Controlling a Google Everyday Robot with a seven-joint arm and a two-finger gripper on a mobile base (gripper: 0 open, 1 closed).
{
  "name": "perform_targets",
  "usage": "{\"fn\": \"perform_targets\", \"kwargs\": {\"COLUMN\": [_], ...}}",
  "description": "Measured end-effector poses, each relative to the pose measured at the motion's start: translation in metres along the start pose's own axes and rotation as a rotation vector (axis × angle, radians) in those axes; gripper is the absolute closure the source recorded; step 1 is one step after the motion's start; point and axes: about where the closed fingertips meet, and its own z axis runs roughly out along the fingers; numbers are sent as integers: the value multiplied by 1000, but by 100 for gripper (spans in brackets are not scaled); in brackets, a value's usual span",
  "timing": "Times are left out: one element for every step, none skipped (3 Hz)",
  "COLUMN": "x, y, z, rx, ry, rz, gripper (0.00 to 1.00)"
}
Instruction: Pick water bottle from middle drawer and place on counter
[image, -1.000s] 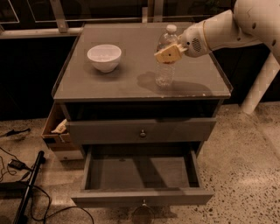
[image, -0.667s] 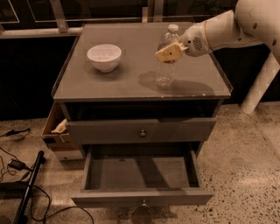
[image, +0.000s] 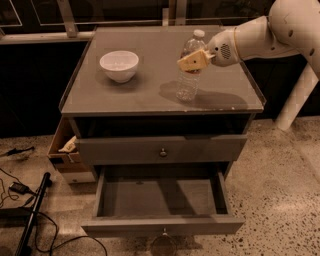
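The water bottle (image: 189, 75) stands upright on the counter (image: 125, 97), right of centre, its base resting on the grey top. My gripper (image: 194, 61) reaches in from the right on the white arm. Its tan fingers (image: 191, 61) are closed around the bottle's upper body, just below the white cap. The middle drawer (image: 160, 200) is pulled out wide below, its grey floor bare, with the small metal pull (image: 164, 233) on its front.
A white bowl (image: 119, 65) sits on the counter's left side. A shut drawer front with a round knob (image: 163, 152) is above the open drawer. A cardboard box (image: 64, 150) stands left of the cabinet, with cables (image: 20, 190) on the floor. A white post (image: 296, 100) stands at the right.
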Motion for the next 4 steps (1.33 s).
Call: {"fn": "perform_targets", "kwargs": {"x": [3,-1,-4,-10], "y": [0,1,12,24], "z": [3,0,4,7], "rx": [-6,-6,2,5], "ry": [-4,-4,16,36], "rz": [8,7,-62,-125], "gripper": [100,100,100,100]}}
